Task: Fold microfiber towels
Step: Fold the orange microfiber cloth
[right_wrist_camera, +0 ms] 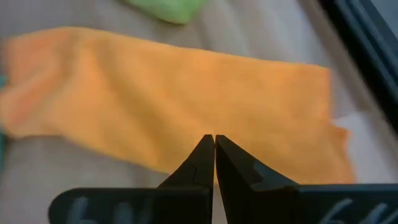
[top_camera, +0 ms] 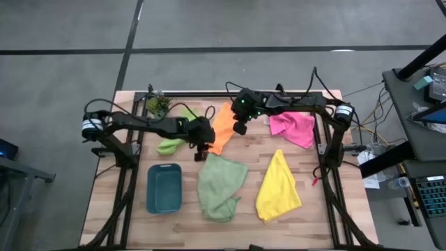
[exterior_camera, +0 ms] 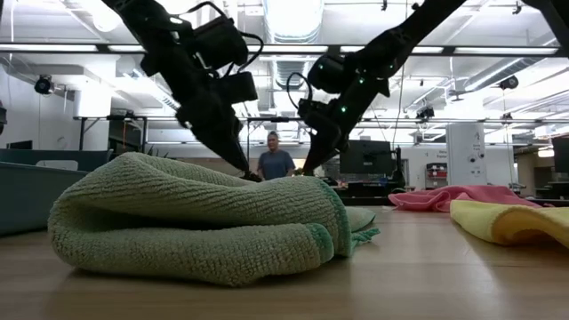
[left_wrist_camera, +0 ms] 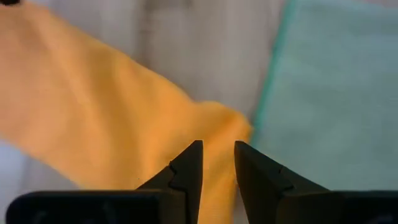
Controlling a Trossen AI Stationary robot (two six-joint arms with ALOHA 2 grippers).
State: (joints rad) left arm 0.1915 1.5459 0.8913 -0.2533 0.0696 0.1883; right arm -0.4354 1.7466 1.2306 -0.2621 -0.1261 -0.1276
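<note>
The orange towel (top_camera: 221,127) lies as a long strip at the table's far middle, between my two grippers. My left gripper (top_camera: 203,148) is at the strip's near end, part open above a corner. My right gripper (top_camera: 240,127) is at its far right side, shut above an edge. The lime green towel (top_camera: 171,144) lies bunched to the left of my left gripper. The sage green towel (top_camera: 219,185) sits crumpled at the near middle, the yellow towel (top_camera: 279,185) to its right and the pink towel (top_camera: 293,127) at the far right. In the low view the sage towel (exterior_camera: 204,218) hides the orange one. My left gripper has nothing between its two fingers, above the orange towel's corner (left_wrist_camera: 219,132). The fingers slant down from the table's left side. Whether this end is off the table I cannot tell. My right gripper (right_wrist_camera: 214,138) has its shut, empty fingers above the orange towel's long edge (right_wrist_camera: 186,163), slanting down from the right. The fingertips don't touch the towel. The towel spreads out flat beyond them.
A teal tray (top_camera: 164,187) stands at the near left and a small potted plant (top_camera: 157,104) at the far left corner. Black frame rails run along the table's left, far and right edges. A person (exterior_camera: 275,163) stands in the room behind the table.
</note>
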